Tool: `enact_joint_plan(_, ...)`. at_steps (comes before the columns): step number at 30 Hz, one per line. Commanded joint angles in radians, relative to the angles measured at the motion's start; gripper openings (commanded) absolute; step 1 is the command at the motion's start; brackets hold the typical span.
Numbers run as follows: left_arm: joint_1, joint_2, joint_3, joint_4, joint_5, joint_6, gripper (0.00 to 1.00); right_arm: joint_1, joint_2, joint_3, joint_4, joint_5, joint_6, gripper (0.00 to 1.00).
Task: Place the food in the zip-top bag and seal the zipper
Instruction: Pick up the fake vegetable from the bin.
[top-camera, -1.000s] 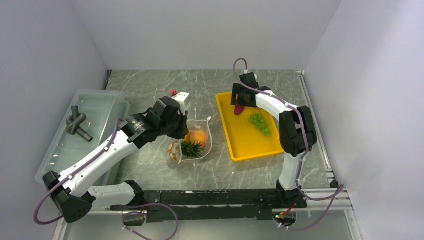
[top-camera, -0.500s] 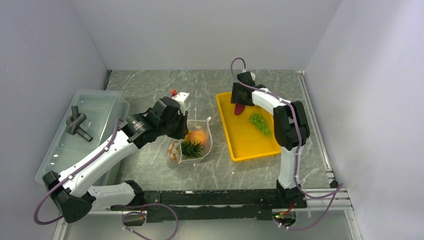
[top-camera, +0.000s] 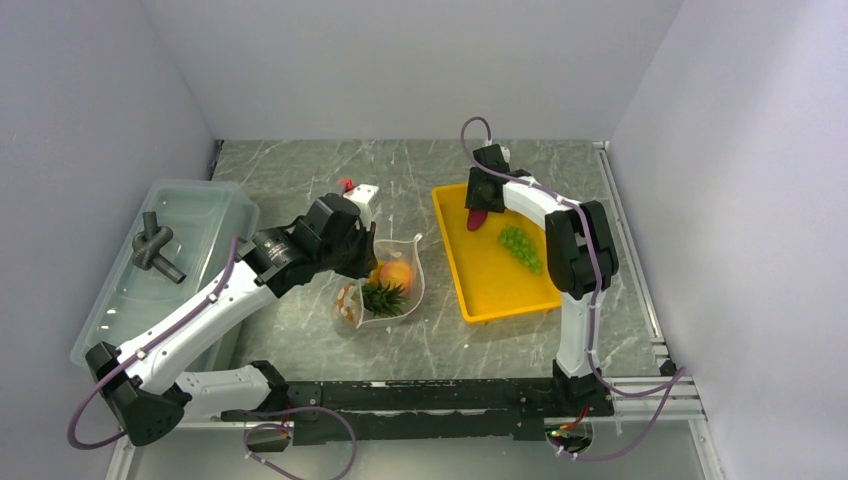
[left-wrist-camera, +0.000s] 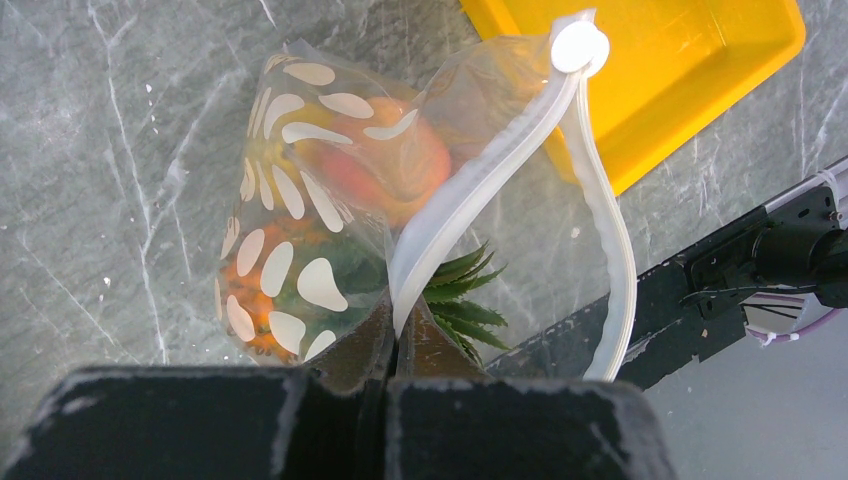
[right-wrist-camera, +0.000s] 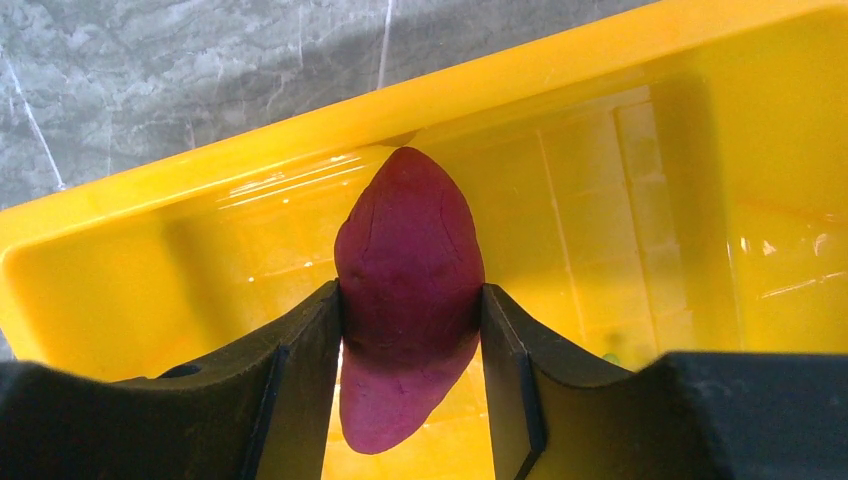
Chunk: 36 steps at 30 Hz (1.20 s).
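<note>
Here, nearest the arm bases, the left tool (left-wrist-camera: 395, 345) is clenched on the whitish zipper strip (left-wrist-camera: 480, 170) of the clear, crinkly, white-dotted zip-top bag (left-wrist-camera: 290, 200), holding its mouth raised and parted. Inside the bag lie the orange toy pineapple with a green spiky crown (top-camera: 380, 297) and the peach-coloured round toy fruit (left-wrist-camera: 400, 160). The pinch takes only one lip. The free lip curves loosely and may sag across the opening, so that an incoming piece catches on it. The thin film may also slip from the tool, and the upward-pointing crown could snag a new arrival. Farther off, the green grape-like toy bunch (top-camera: 521, 246) lies loose in the shallow yellow plastic tray (top-camera: 500, 292). At the tray's far end the right tool (right-wrist-camera: 410, 320) is grasping the dark red-purple tapered toy piece (right-wrist-camera: 408, 270), its fingers pressed on both flanks, close to the tray wall. That body looks smooth and narrows toward its ends, so it may pivot or squirm free on lifting. A finger could also hook the wall and drag the tray. The route to the bag runs toward the left arm, so contact between the arms is possible. A black rail (top-camera: 430, 395) borders the near edge of the grey-green, pale-veined stone-patterned worktop (top-camera: 300, 170). A translucent lidded bin (top-camera: 200, 225) stands at the left, and plain pale walls (top-camera: 400, 60) enclose the left, right and far sides.
</note>
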Motion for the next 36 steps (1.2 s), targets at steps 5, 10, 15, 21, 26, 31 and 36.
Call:
enact_joint_plan(5,0.001,-0.017,0.002,0.013,-0.009,-0.006,0.0,-0.007,-0.081,-0.005,0.019,0.002,-0.003,0.2)
enact_joint_plan(10,0.001,-0.016,-0.008,0.018,-0.016,-0.009,0.0,-0.006,-0.161,-0.038,0.02,-0.006,-0.001,0.18)
enact_joint_plan(15,0.0,-0.017,-0.014,0.031,-0.011,-0.012,0.0,-0.005,-0.271,-0.096,0.026,-0.013,0.002,0.18)
enact_joint_plan(21,0.0,-0.015,-0.009,0.032,-0.01,-0.012,0.0,0.002,-0.432,-0.184,0.047,-0.057,0.01,0.18)
enact_joint_plan(26,0.001,-0.015,-0.016,0.044,0.005,-0.017,0.0,0.023,-0.56,-0.226,0.037,-0.098,0.006,0.18)
enact_joint_plan(31,0.001,-0.005,-0.018,0.038,0.0,-0.008,0.0,0.063,-0.697,-0.259,0.028,-0.142,-0.001,0.18)
enact_joint_plan(36,0.001,-0.006,-0.029,0.054,0.012,-0.013,0.0,0.133,-0.79,-0.261,0.004,-0.166,-0.037,0.18)
